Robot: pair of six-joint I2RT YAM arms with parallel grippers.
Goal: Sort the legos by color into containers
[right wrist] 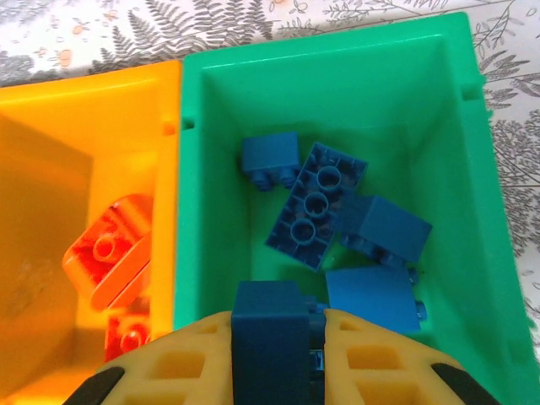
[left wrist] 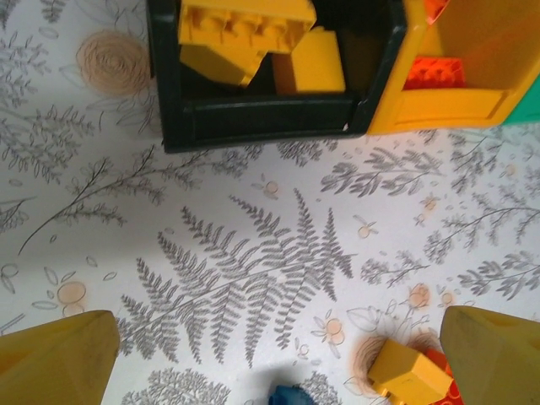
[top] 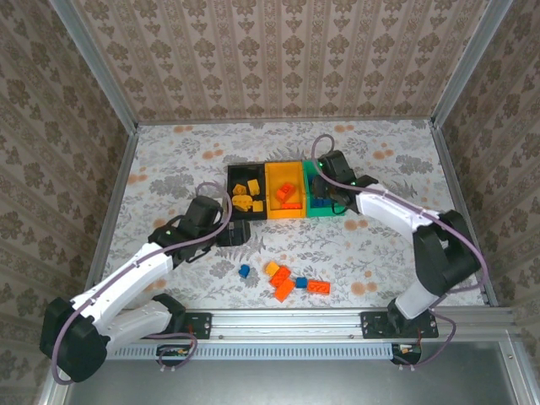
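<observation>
My right gripper (right wrist: pixel 274 337) pinches a blue brick (right wrist: pixel 268 308) over the green bin (right wrist: pixel 337 93); my left gripper (left wrist: pixel 274 363) hangs spread wide over the table (top: pixel 169 169).

From my right wrist I see the pinched brick held between my two fingers, just above the near wall of the green bin. Four more blue bricks (right wrist: pixel 316 202) lie on that bin's floor. The orange bin (right wrist: pixel 93 118) beside it holds red bricks (right wrist: pixel 110 249). From above, the three bins sit joined in a row at mid-table, with the black bin (top: pixel 229 190) at the left end. My left wrist faces the near wall of the black bin, with yellow bricks (left wrist: pixel 245 34) heaped inside. A small yellow brick (left wrist: pixel 409 371) lies on the table just beside my right-hand finger. Six loose bricks (top: pixel 287 281), blue, yellow and red, lie clustered on the table nearer my bases, well apart from the bins.
</observation>
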